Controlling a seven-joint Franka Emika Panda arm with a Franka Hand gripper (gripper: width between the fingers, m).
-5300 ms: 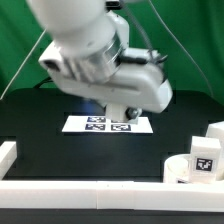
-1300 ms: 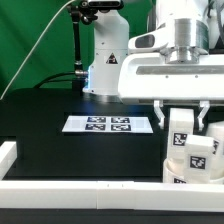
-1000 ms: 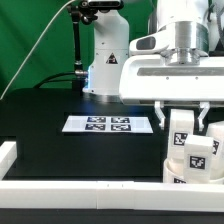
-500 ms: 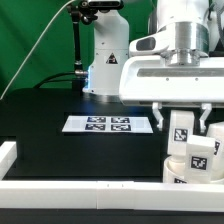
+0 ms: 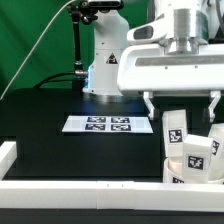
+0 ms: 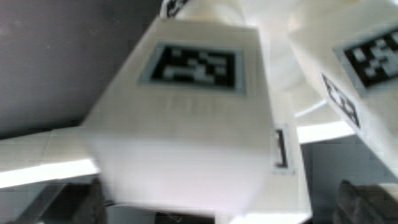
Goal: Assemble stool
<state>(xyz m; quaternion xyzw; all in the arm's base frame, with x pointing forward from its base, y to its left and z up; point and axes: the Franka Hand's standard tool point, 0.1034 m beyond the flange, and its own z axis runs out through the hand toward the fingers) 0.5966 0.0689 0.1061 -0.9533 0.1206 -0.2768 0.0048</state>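
The stool's white parts crowd the exterior view's lower right. The round seat [image 5: 180,172] lies low by the front rail. A blocky leg [image 5: 174,133] with a square tag stands on end there, leaning a little. A second tagged leg [image 5: 196,155] sits beside it, and a third [image 5: 216,136] lies at the right edge. My gripper [image 5: 180,103] hangs open just above the standing leg, one finger on each side, touching nothing. In the wrist view that leg [image 6: 187,120] fills the frame, and my gripper [image 6: 214,205] has dark fingers [image 6: 68,200] standing apart from its sides.
The marker board [image 5: 108,124] lies flat on the black table at the middle. White border rails run along the front [image 5: 80,186] and at the exterior view's left [image 5: 8,152]. The arm's base [image 5: 103,60] stands behind, before a green backdrop.
The jaws were shut on the standing leg and have spread wide, letting it go. The hand has risen a little. The leg stays on end, slightly tilted.
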